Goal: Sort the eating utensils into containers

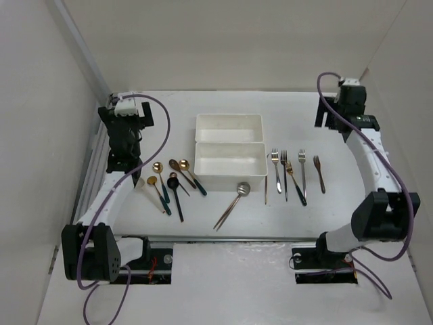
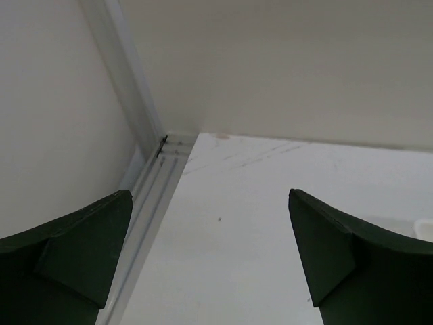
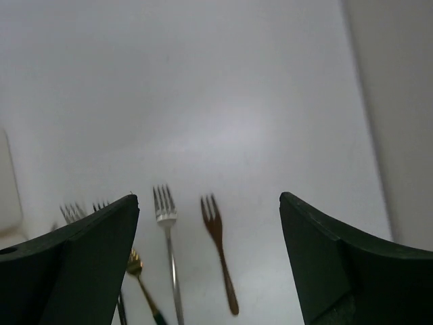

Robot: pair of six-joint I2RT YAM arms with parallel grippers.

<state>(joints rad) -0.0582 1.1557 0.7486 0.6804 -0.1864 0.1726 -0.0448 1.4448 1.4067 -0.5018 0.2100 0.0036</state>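
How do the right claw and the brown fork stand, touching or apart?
Apart. The top external view shows the right claw near the far right corner, with a stretch of table between it and the brown fork.

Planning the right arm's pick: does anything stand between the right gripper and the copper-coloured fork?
Nothing visible does. The right gripper is open, with bare table between it and the copper-coloured fork, which lies clear of the silver fork beside it.

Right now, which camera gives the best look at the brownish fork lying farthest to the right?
The right wrist view: the brown fork appears there whole and close up, from tines to handle end, though slightly blurred. The top view also shows the whole brown fork, but tiny. The left wrist view does not show it.
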